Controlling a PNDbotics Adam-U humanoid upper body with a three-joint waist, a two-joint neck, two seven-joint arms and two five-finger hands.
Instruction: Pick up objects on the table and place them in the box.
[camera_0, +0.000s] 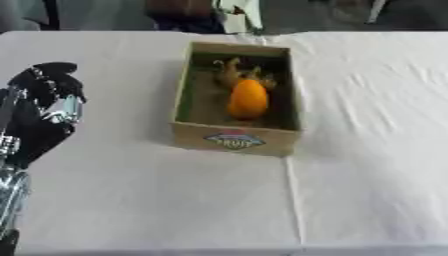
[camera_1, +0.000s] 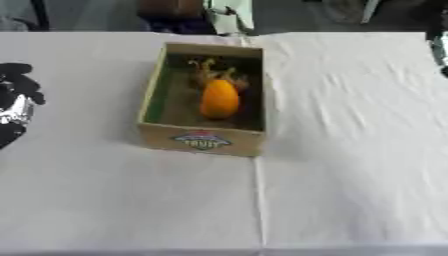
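- The cardboard box (camera_0: 234, 140) stands open-topped mid-table, a printed label on its near wall.
- Inside lie a smooth orange oval fruit (camera_0: 248, 99) and, touching it behind, a knobbly tan object (camera_0: 233, 71).
- White creased tablecloth (camera_0: 367, 150) beneath.
- Left hand (camera_0: 44, 112) hovers at the left edge, fingers curled, holding nothing.
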